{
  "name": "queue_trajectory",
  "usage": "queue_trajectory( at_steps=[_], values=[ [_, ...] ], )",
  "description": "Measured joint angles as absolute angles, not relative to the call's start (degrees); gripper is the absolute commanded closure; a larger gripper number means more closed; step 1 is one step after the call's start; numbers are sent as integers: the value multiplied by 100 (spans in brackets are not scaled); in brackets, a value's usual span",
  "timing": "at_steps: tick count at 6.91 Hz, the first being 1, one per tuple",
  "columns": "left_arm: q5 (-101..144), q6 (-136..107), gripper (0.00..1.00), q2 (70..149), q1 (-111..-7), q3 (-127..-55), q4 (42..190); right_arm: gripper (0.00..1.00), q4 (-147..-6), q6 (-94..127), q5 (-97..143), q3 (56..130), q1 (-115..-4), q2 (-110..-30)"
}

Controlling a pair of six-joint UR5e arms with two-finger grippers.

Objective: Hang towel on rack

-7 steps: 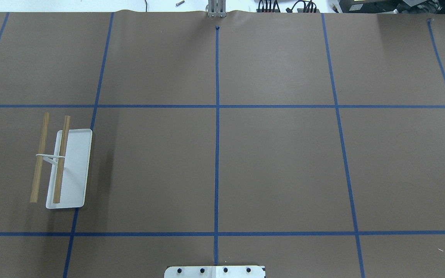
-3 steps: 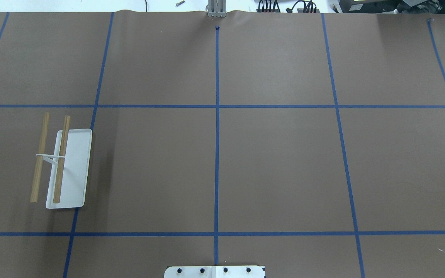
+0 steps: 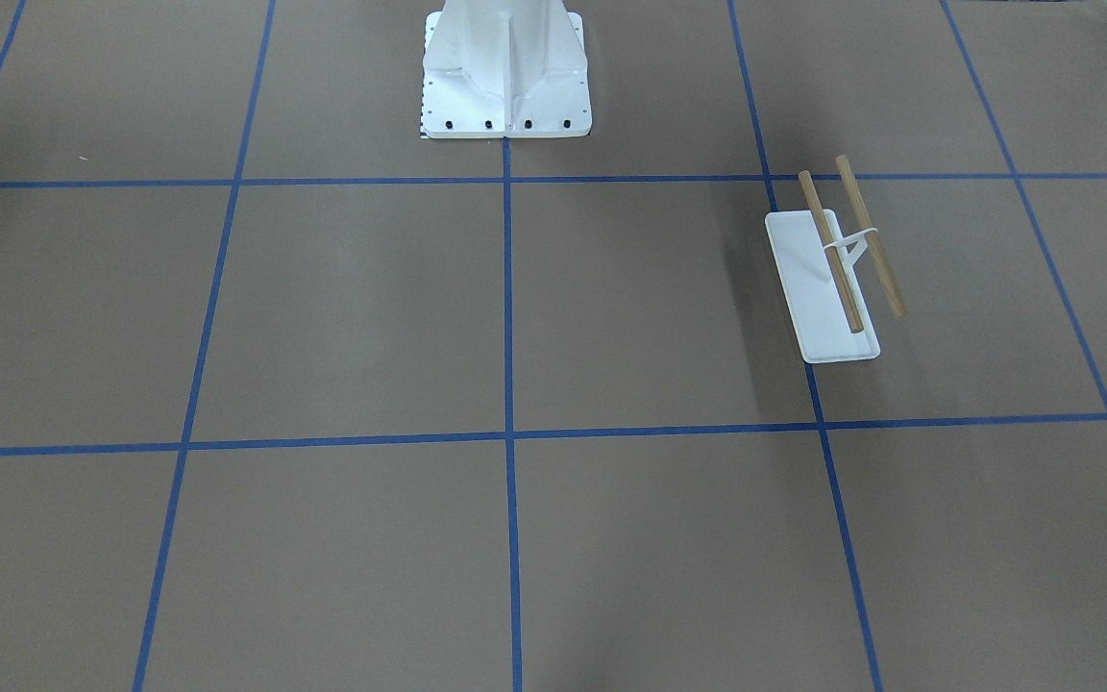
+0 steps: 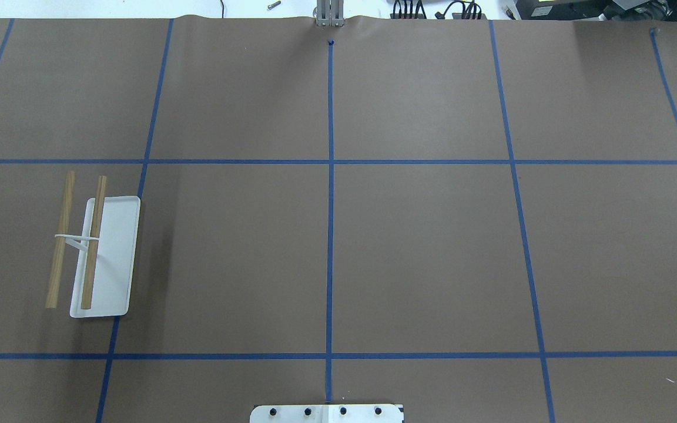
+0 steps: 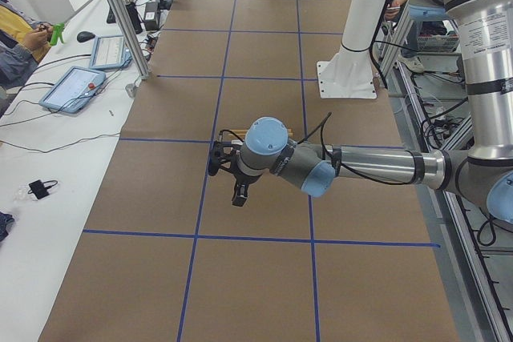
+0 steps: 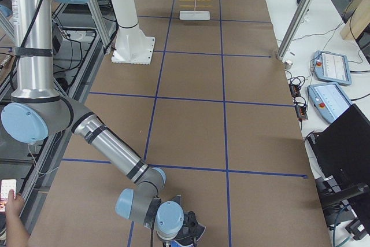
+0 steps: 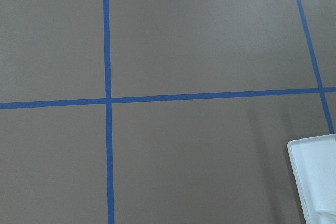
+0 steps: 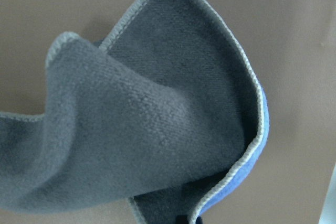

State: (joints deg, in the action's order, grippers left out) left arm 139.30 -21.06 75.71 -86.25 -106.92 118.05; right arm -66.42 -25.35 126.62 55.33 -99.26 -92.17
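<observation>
**Towel at one end, rack at the other**

From where I stand, the job looks barely begun. The towel [image 8: 157,129] fills the right wrist camera, bunched in loose folds. Its grey face shows, and a strip of its blue side curls along one stitched edge. It is at the end of the table [image 4: 421,252] on the robot's right, close under the right gripper [image 6: 188,235], which hangs low there at the end of a long reach. I'd guess the arm is down there to fetch the cloth. That gripper is clamped on the towel.

The rack [image 4: 94,252] stands upright on the robot's left half of the table, well apart from the towel, with nothing hung on it. The left gripper [image 5: 232,182] hovers above the table near the rack, and its wrist camera catches one corner of the white base [image 7: 315,177]. My guess is that it waits there to steady the rack or help spread the cloth. It is released, wide open.

By my count:
- one towel
- one rack, made of two wooden rods [image 4: 91,264], one forked upright and one base
- two arms, each with one gripper
- one white pedestal [image 3: 505,67] bolted to the table
</observation>
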Motion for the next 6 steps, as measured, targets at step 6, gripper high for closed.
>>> queue_trajectory(
  at_steps=[6],
  values=[
    [14824,-5148,2,8681,-8216,-10642,12348,100,-10061,-317,13297,9485,-9233,-8721]
  ],
)
